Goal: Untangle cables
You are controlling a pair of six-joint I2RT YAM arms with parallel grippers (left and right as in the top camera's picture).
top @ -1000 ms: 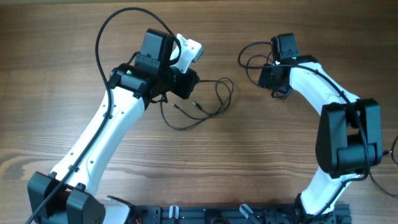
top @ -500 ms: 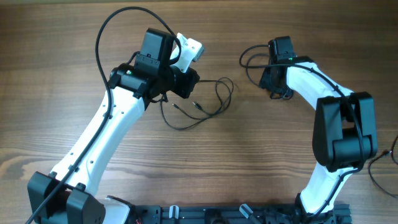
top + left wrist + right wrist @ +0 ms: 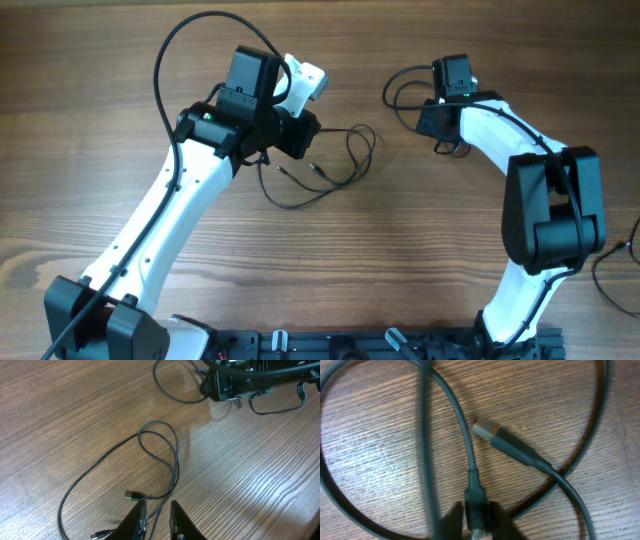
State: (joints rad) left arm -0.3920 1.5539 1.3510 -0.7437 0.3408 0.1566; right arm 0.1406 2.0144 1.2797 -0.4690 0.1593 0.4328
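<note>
Two thin black cables lie on the wooden table. The left cable (image 3: pixel 158 422) forms a narrow loop, with two silvery plugs (image 3: pixel 132 495) near my left gripper (image 3: pixel 158 505). One strand runs below that gripper's fingers, which are closed to a narrow gap. In the overhead view the left gripper (image 3: pixel 305 135) sits at that cable's left end. The right cable (image 3: pixel 388 92) loops left of my right gripper (image 3: pixel 438 125). In the right wrist view, the right gripper (image 3: pixel 475 506) is shut on that cable's dark plug sleeve (image 3: pixel 476 491). Its other plug (image 3: pixel 487 429) lies free just beyond.
A thick black arm cable (image 3: pixel 160 60) arches over the left arm's far side. Another dark lead (image 3: pixel 610 272) lies at the right table edge. The arms' base rail (image 3: pixel 380 345) runs along the near edge.
The right gripper's fingers have closed onto the plug sleeve, and its wrist has shifted slightly. The left arm and its cable have not moved.
</note>
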